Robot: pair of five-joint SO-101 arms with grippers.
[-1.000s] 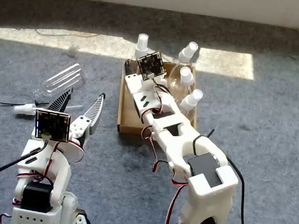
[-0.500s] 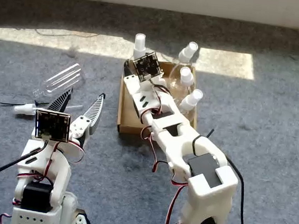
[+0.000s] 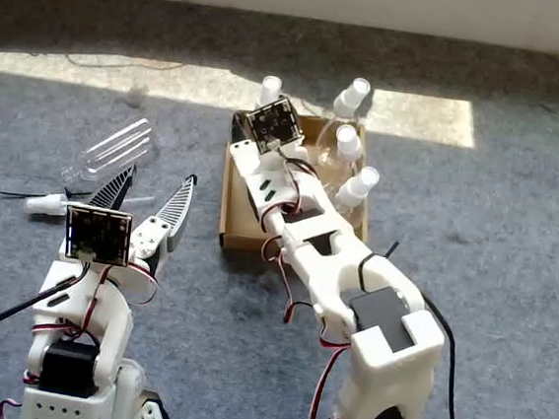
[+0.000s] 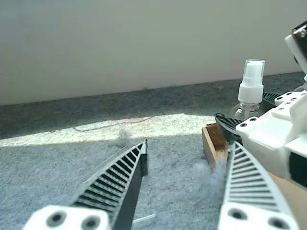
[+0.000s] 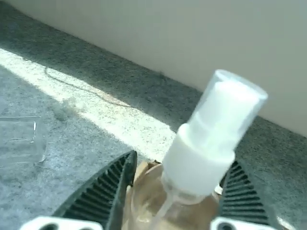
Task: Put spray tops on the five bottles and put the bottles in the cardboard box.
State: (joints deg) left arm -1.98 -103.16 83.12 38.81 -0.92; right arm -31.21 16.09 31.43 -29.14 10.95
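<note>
The right tool [image 5: 182, 163] has let go of a capped spray bottle [image 3: 268, 92] at the far left corner of the cardboard box [image 3: 240, 224], one finger on each side of the bottle's shoulder. I cannot tell for certain whether the bottle's base rests on the box floor or on the box rim, because the arm's wrist covers that corner.

The main risk is just after the release. If the bottle leans on the box wall or sits on its rim, it could tip out over the far left corner onto the carpet [image 3: 493, 250]. Pulling the arm out at a slant could also catch the tall white sprayer and drag the bottle over, or knock it into the bottles at the right side of the box.

The left tool [image 3: 161, 176] is wide open, holds nothing and sits well to the left of the box.

Count:
- Four capped bottles are at the box: the just released one and three others [image 3: 353, 95], [image 3: 343, 146], [image 3: 358, 185].
- One uncapped clear bottle [image 3: 110, 152] lies on its side, left of the box.
- One loose spray top [image 3: 47, 204], with its thin tube, lies farther left of the box.

The round bottle may roll when gripped, and the tube may bend at the neck.
</note>
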